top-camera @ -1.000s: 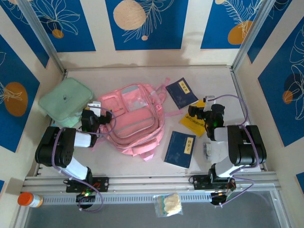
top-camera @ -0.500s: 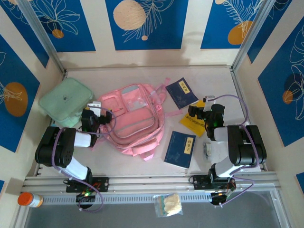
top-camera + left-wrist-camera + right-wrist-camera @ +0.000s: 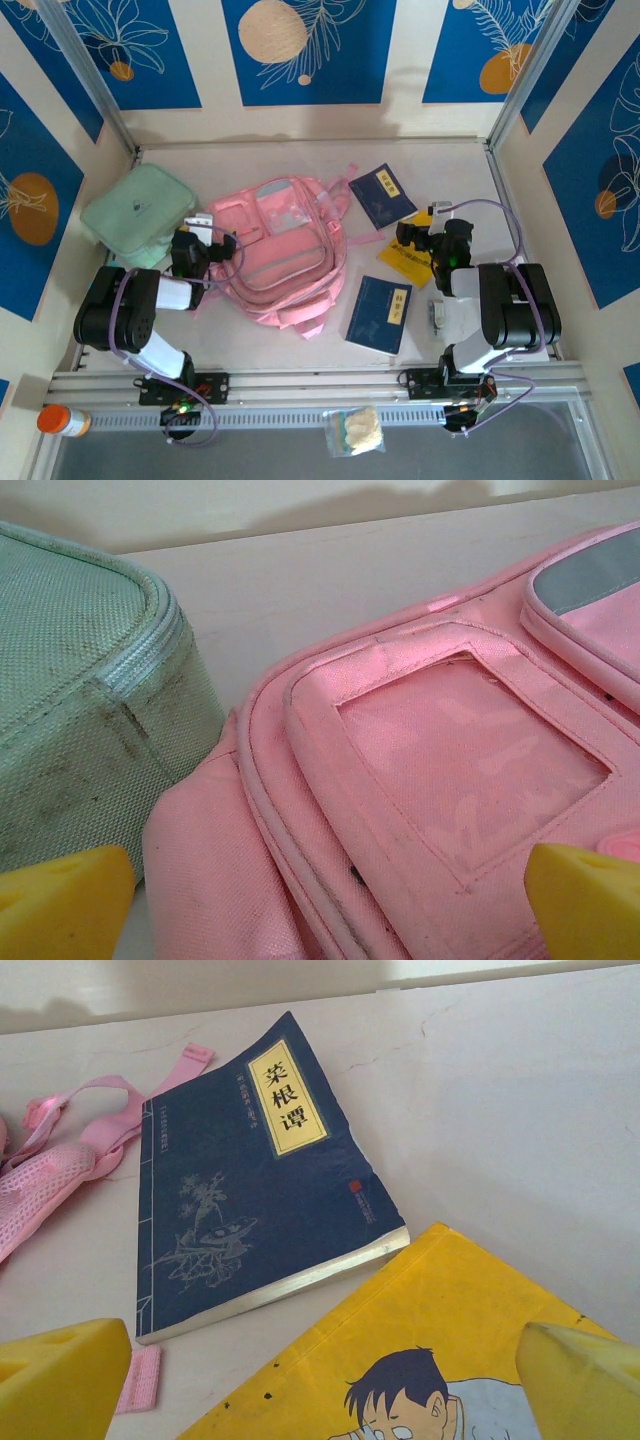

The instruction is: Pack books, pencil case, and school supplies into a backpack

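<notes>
Nothing moved, right wrist, yellow booklet, perhaps cartoon boy

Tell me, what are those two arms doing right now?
Left pincer open at backpack edge, green pouch alongside. Right pincer open above yellow booklet. Navy books unpacked on table.

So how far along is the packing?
Done: nothing visible. The far navy book, near navy book and yellow booklet lie on the table, outside the pink backpack. In hand: nothing. The left gripper is open at the backpack's edge, the right gripper open over the booklet. Left: all the packing.
</notes>
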Available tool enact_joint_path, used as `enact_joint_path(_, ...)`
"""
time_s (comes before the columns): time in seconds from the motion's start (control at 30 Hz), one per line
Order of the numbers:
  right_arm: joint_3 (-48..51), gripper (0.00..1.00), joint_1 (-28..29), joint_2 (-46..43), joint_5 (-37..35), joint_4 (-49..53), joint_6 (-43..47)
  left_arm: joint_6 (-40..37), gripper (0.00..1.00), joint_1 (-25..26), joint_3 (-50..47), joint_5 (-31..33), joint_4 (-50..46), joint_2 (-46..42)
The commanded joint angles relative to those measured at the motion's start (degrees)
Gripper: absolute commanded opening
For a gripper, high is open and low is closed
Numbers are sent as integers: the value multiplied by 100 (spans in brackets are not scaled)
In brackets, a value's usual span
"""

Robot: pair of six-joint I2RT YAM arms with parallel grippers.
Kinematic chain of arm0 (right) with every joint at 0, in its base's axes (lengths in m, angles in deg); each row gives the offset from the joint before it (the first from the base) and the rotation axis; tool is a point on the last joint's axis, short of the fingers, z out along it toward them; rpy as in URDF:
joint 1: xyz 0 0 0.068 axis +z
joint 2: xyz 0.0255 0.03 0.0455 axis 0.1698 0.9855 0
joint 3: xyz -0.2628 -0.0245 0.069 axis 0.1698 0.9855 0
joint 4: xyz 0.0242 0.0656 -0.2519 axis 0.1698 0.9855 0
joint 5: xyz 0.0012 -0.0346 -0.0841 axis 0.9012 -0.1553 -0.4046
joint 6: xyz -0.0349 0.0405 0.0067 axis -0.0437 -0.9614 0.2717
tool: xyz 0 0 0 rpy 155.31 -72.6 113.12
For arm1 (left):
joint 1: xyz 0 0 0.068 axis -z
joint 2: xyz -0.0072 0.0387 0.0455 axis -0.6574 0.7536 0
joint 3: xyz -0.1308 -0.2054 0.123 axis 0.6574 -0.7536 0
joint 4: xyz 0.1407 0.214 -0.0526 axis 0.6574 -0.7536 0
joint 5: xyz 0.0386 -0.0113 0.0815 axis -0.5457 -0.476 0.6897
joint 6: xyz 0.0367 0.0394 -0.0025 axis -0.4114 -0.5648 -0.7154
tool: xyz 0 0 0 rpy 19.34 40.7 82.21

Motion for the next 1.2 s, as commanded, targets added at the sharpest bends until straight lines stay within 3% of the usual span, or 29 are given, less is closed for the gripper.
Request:
enact_joint_path(0.0, -28, 99, 18, -58, 93, -2, 77, -79, 99, -67, 111, -101, 2, -5)
enact_joint_path(0.37, 25, 99, 237, -284, -476, 50, 126, -35, 99, -55, 40, 11, -33, -247)
enact_joint_path(0.53, -284, 99, 359, -1027, -680, 1140, 208, -44, 100, -56, 102, -5, -689, -828)
enact_joint_path(0.73, -667, 99, 230, -1912, -599, 2255, -347, 173, 99, -56, 220, 100, -1740, -1897)
enact_joint_path(0.87, -892, 99, 123, -2282, -551, 2912, -1085, 693, 99, -57, 325, 185, -2582, -2658)
enact_joint_path(1.03, -1180, 99, -391, -2385, -6, 4091, -2723, 2199, 100, -71, 268, 583, -3214, -3443)
enact_joint_path(1.1, -1287, 99, -579, -2283, 431, 4339, -2835, 2797, 99, -79, 47, 831, -3298, -3737)
enact_joint_path(1.17, -1439, 99, -548, -2205, 561, 4637, -2739, 2857, 99, -97, -5, 612, -3458, -3938)
